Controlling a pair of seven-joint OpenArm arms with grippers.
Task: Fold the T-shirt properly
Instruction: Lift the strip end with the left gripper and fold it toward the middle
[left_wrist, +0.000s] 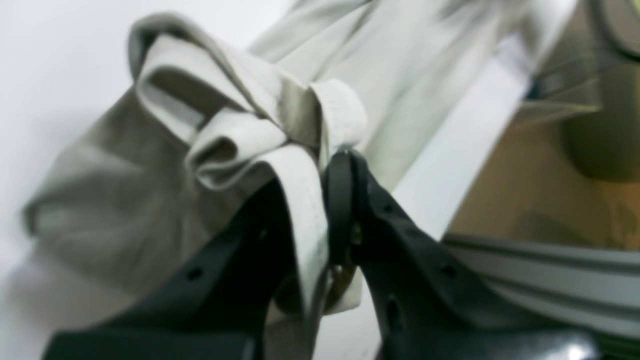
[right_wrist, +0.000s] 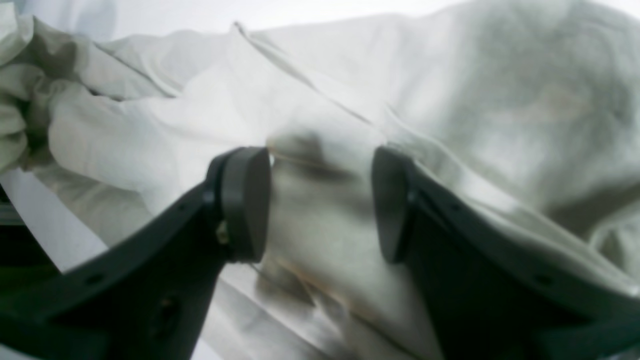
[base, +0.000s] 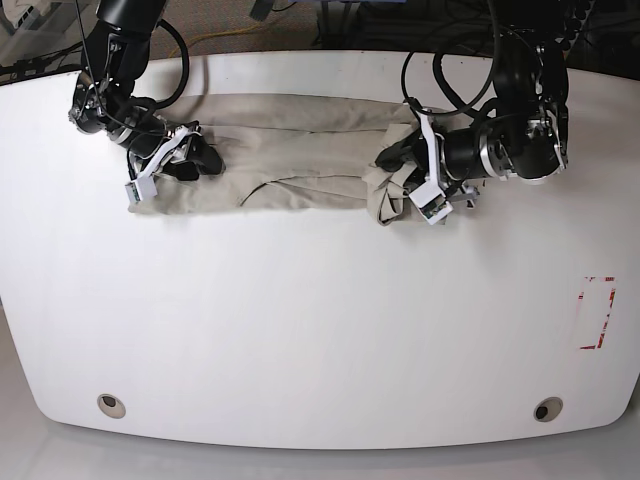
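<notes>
The beige T-shirt (base: 290, 150) lies as a long wrinkled band across the far part of the white table (base: 320, 320). My left gripper (base: 397, 165) at the band's right end is shut on a bunched fold of the T-shirt (left_wrist: 235, 135), and a strip of hem runs between its fingers (left_wrist: 345, 190). My right gripper (base: 200, 155) is above the band's left end. Its pads (right_wrist: 245, 200) stand apart, open, with soft fabric of the T-shirt (right_wrist: 320, 215) lying between and below them.
A red-outlined rectangle (base: 597, 312) is marked on the table near its right edge. Two round holes (base: 112, 404) (base: 546, 408) sit near the front edge. Cables (base: 440, 70) hang behind the arm on the right.
</notes>
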